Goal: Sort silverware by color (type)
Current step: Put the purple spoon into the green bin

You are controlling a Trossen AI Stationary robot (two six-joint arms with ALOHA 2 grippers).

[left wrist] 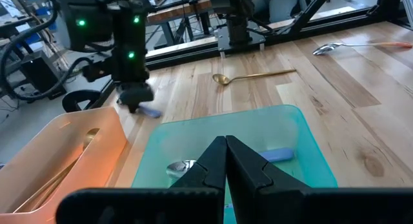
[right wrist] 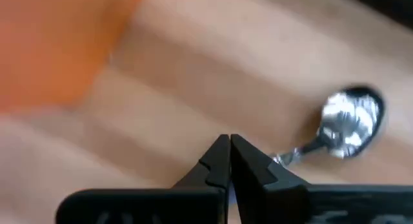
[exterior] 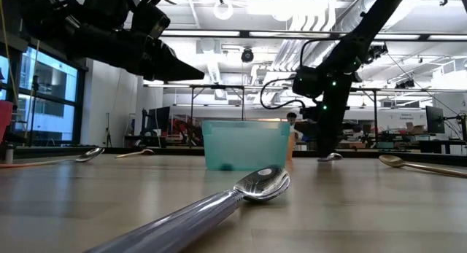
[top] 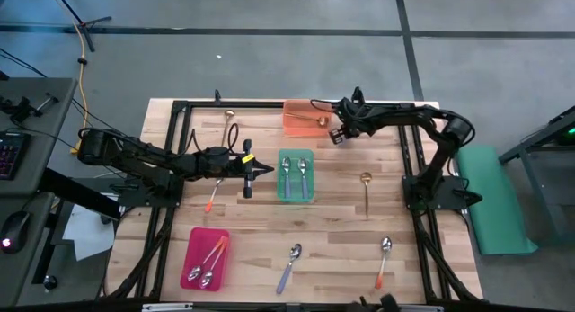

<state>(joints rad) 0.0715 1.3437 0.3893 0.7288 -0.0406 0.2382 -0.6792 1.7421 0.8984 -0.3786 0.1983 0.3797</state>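
My right gripper (top: 334, 137) hangs over the table just right of the orange tray (top: 292, 123), shut on a purple-blue-handled spoon (right wrist: 352, 124). My left gripper (top: 268, 171) is shut and empty, hovering just left of the green tray, which holds two purple-blue spoons (top: 295, 173). A gold spoon (top: 316, 120) lies in the orange tray. The red tray (top: 193, 249) holds two orange spoons (top: 208, 262). Loose on the table lie gold spoons (top: 367, 191) (top: 229, 123), orange spoons (top: 214, 193) (top: 384, 258) and a purple-blue spoon (top: 290, 265). My right gripper pinches the spoon between its two fingers from above, pointing down, fingers across the handle. The thin neck (right wrist: 287, 157) comes out right beside the fingers, with the shiny bowl beyond it. The blue handle end (left wrist: 150, 111) sticks out on the other side. The spoon sits crosswise, about level.
Black frame rails run along the table's left, right and far sides (top: 409, 159). The right arm's base (top: 436, 191) stands at the right edge. A loose purple-blue spoon lies between the green tray and the near edge. Room clutter shows beyond the table.
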